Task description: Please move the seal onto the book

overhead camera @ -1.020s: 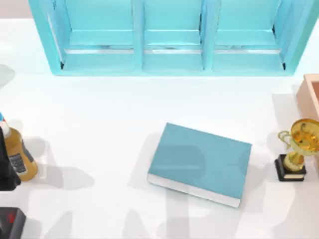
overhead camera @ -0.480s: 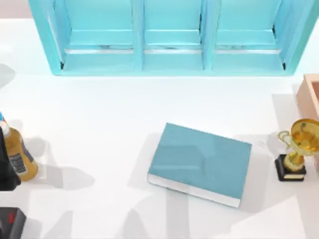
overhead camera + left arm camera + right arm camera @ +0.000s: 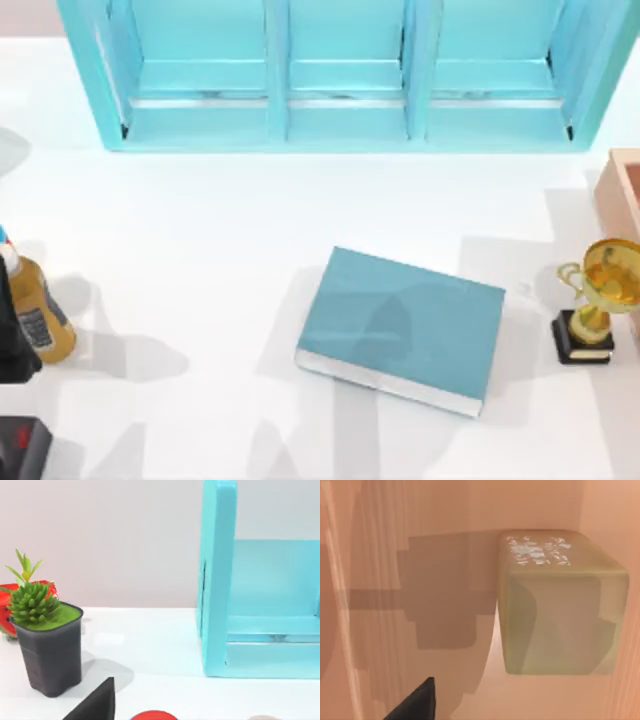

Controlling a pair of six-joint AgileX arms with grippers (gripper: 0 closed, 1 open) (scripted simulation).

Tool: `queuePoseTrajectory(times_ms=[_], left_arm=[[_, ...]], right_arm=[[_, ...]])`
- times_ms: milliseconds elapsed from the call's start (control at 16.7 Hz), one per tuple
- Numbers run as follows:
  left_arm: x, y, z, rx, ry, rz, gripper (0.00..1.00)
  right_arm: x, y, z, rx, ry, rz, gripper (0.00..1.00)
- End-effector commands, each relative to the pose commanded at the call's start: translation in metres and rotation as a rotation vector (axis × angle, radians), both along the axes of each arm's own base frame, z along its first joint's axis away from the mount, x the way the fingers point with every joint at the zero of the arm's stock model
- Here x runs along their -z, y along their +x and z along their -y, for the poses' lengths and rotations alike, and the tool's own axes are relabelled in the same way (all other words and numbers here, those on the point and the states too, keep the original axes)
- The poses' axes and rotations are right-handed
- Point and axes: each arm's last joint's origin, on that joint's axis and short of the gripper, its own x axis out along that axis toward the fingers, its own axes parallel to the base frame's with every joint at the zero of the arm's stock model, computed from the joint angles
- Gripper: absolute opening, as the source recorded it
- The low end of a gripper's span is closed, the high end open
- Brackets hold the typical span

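Note:
The seal (image 3: 560, 605) is a tan block with faint pale marks on its top face. It stands inside a pinkish-tan box, close to the box's walls (image 3: 420, 555). My right gripper (image 3: 415, 705) hangs over this box, short of the seal and not touching it. The book (image 3: 405, 325) has a teal-blue cover and pale page edges. It lies flat in the middle of the table, with nothing on its cover. Shadows fall across it. My left gripper (image 3: 95, 705) is off the table's left side, facing the shelf's end.
A turquoise shelf unit (image 3: 340, 75) spans the back. The pinkish-tan box (image 3: 622, 190) sits at the right edge, with a gold trophy (image 3: 598, 300) in front of it. An amber bottle (image 3: 38, 315) stands far left. A potted plant (image 3: 47, 640) is near the left gripper.
The shadows across the book and the table around it have shifted. The book, trophy and bottle have not moved.

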Motion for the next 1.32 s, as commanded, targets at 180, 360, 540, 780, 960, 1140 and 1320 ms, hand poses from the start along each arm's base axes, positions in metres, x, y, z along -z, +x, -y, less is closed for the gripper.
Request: queuePoseTrajectory(times_ms=[180,360,540,780,960,1140,1320], left_arm=[[0.000,0.000,0.000,0.000,0.000,0.000,1.00],[0.000,0.000,0.000,0.000,0.000,0.000,1.00],[0.000,0.000,0.000,0.000,0.000,0.000,1.00],[0.000,0.000,0.000,0.000,0.000,0.000,1.00],[0.000,0.000,0.000,0.000,0.000,0.000,1.00],[0.000,0.000,0.000,0.000,0.000,0.000,1.00],[0.000,0.000,0.000,0.000,0.000,0.000,1.00]], right_arm=[[0.000,0.000,-0.002,-0.004,-0.001,0.002,1.00],[0.012,0.001,-0.001,0.000,0.001,-0.004,1.00],[0.045,0.004,0.000,0.000,-0.001,0.003,1.00],[0.090,0.002,0.001,0.000,-0.002,0.007,1.00],[0.100,0.001,0.000,0.000,0.000,0.000,1.00],[0.100,0.001,0.000,0.000,0.000,0.000,0.92],[0.100,0.001,0.000,0.000,0.000,0.000,0.70]])
